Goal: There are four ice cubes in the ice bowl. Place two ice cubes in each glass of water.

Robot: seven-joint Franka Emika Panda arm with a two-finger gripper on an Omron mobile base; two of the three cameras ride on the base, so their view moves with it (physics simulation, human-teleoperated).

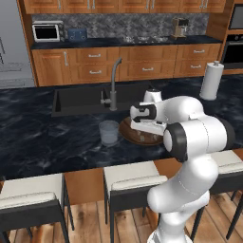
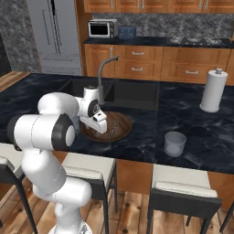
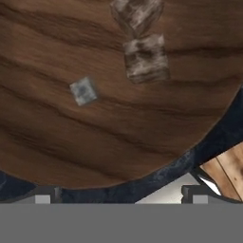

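Brown wood grain is pretty much all the hand camera sees, with the gripper [image 3: 121, 198] hanging right over the ice bowl [image 2: 119, 129], fingers spread wide and nothing between them. Inside the bowl I can make out three ice cubes: a small pale one [image 3: 83, 90] sitting alone toward the middle, and two bigger-looking ones [image 3: 145, 58] close together, also near the middle. A fourth I can't spot.

The bowl sits on the dark marble worktop [image 2: 192, 123], just in front of the sink [image 2: 132, 95] and its faucet [image 1: 114, 83]. One glass of water [image 1: 108, 132] stands just beside the bowl on the left; the other glass [image 2: 174, 143] is well apart to the right, near the worktop's front edge. A paper-towel roll [image 2: 213, 90] stands toward the far right.
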